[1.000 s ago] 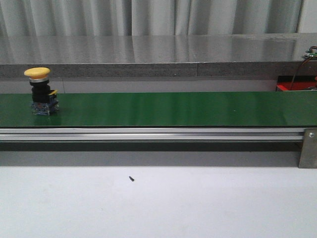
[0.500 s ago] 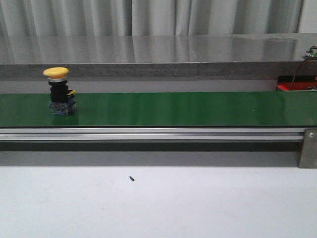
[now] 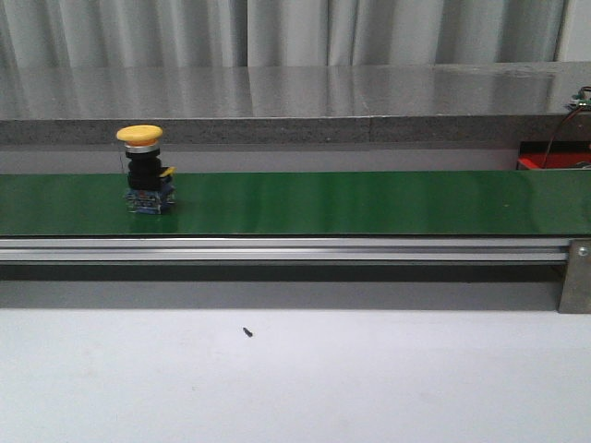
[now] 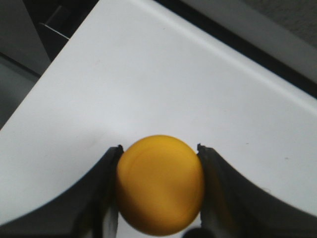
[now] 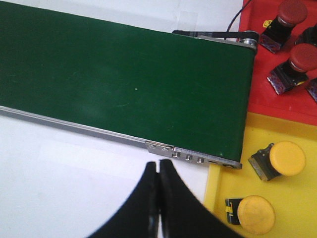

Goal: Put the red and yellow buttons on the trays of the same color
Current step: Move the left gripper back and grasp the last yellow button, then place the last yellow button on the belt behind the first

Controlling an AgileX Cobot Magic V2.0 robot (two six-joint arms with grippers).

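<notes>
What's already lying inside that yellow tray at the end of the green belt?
Two yellow buttons stand upright in the yellow tray. The rest of the tray runs out of view.

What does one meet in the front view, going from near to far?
White table with a small dark speck → aluminium rail → green belt carrying the yellow button → grey counter → curtain.

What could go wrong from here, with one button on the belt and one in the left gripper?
1. The left gripper is shut on a yellow button, while the right gripper is shut and empty; the upright yellow button on the belt may pass unpicked.
2. The yellow tray already holds two yellow buttons; a release could land on one.
3. The red tray borders it; a drop near the seam may misplace the button.
</notes>
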